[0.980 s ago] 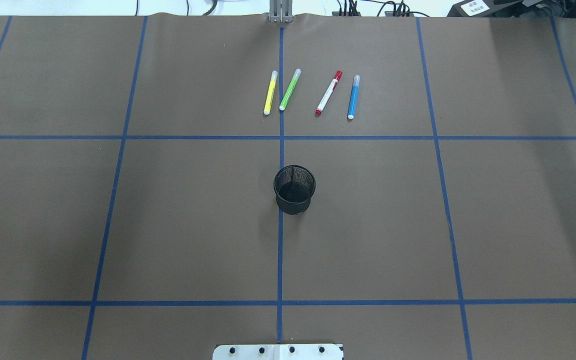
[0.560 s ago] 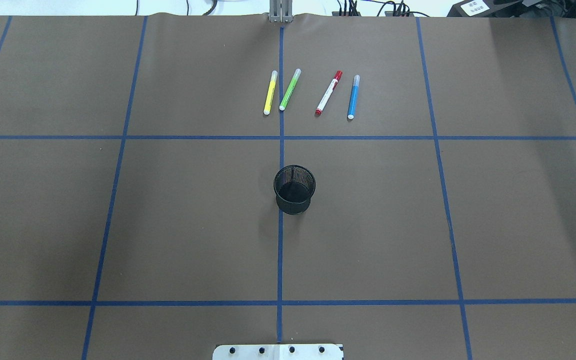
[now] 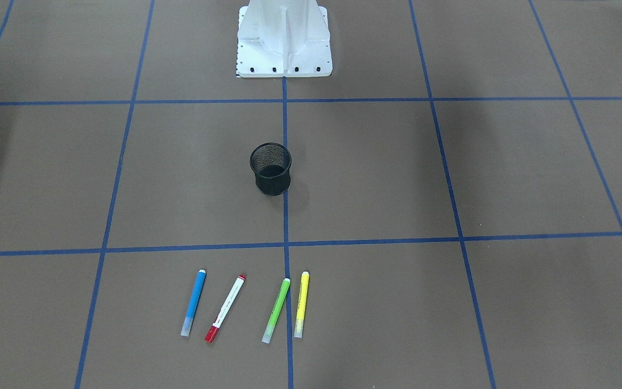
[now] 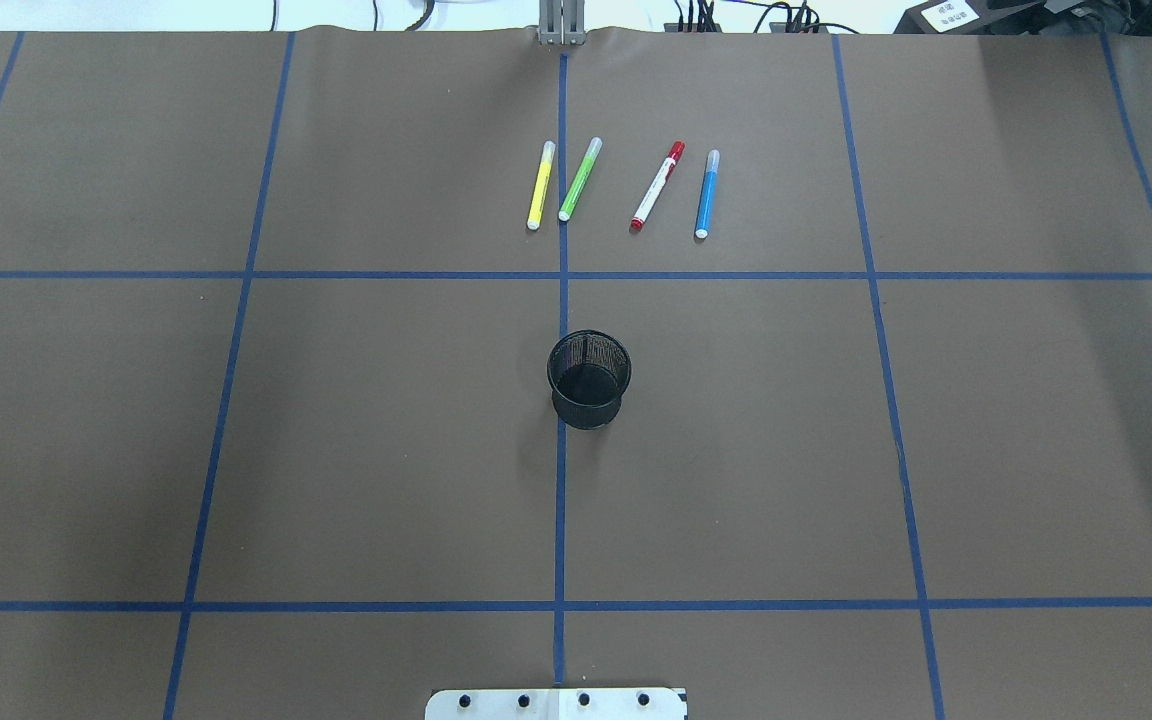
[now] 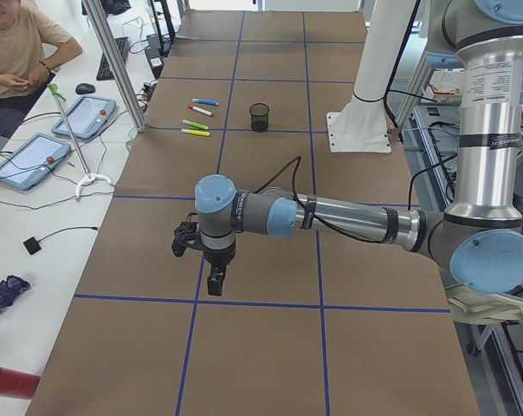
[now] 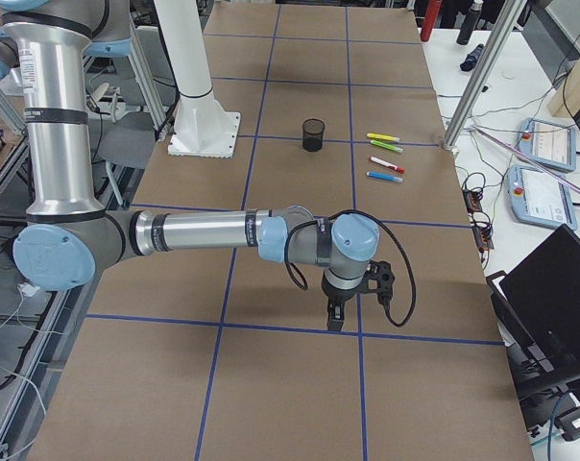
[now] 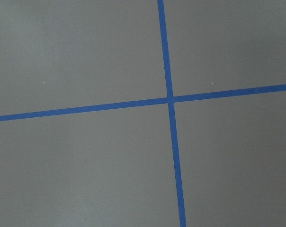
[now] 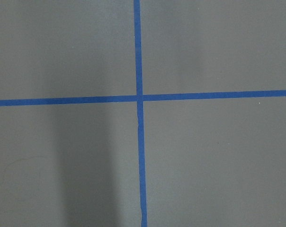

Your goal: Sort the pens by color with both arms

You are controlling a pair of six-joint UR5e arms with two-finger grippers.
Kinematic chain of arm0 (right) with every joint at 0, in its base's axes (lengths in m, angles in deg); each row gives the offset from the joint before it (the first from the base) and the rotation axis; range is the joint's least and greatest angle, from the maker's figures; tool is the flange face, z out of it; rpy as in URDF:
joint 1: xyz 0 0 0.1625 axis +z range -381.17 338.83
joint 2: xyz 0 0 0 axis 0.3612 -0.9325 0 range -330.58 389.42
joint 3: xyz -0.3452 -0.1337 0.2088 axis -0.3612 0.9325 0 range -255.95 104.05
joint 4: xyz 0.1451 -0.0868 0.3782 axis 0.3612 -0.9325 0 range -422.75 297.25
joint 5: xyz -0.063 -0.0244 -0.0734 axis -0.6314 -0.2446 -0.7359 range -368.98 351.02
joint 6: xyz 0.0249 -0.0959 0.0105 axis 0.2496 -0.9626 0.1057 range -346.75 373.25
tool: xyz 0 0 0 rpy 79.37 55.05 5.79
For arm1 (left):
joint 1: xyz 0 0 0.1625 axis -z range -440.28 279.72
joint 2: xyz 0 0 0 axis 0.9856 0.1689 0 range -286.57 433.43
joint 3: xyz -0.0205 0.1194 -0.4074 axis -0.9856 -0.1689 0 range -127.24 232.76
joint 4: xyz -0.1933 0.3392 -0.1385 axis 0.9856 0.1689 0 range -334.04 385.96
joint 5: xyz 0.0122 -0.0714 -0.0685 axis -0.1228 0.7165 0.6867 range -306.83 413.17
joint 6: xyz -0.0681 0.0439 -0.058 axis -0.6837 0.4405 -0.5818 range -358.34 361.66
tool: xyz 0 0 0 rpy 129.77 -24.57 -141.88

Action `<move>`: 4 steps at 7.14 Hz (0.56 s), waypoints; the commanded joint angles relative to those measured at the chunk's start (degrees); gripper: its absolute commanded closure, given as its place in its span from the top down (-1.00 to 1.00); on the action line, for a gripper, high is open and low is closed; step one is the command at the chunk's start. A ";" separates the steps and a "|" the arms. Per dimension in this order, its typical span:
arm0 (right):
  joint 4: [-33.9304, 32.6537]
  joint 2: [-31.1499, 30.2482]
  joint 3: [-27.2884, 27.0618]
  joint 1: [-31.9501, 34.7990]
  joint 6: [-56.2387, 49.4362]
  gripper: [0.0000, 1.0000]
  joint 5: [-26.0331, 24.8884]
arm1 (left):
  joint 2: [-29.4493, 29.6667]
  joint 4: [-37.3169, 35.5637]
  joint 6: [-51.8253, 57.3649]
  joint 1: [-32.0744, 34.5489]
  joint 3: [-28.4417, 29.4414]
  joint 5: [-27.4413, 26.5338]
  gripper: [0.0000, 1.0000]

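Four pens lie side by side at the far middle of the table: yellow [image 4: 540, 186], light green [image 4: 580, 180], white with red ends [image 4: 657, 187] and blue [image 4: 707, 194]. They also show in the front view: blue [image 3: 194, 302], red-ended [image 3: 225, 308], green [image 3: 277, 310], yellow [image 3: 301, 304]. Neither arm shows in the overhead or front views. The left gripper [image 5: 214, 282] hangs over the table's left end, far from the pens. The right gripper [image 6: 335, 317] hangs over the right end. I cannot tell whether either is open or shut. Both wrist views show only brown paper and blue tape.
A black mesh cup [image 4: 588, 378] stands upright at the table's middle, on the centre tape line, nearer the robot than the pens. The white base pedestal [image 3: 284, 38] is behind it. A person [image 5: 15, 52] sits beside the table's far left edge, with tablets [image 5: 84, 117] there.
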 commanded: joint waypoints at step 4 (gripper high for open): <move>1.77 -4.01 -0.37 -0.36 -0.37 0.99 0.27 | -0.19 -0.08 0.03 0.02 -0.75 0.09 1.00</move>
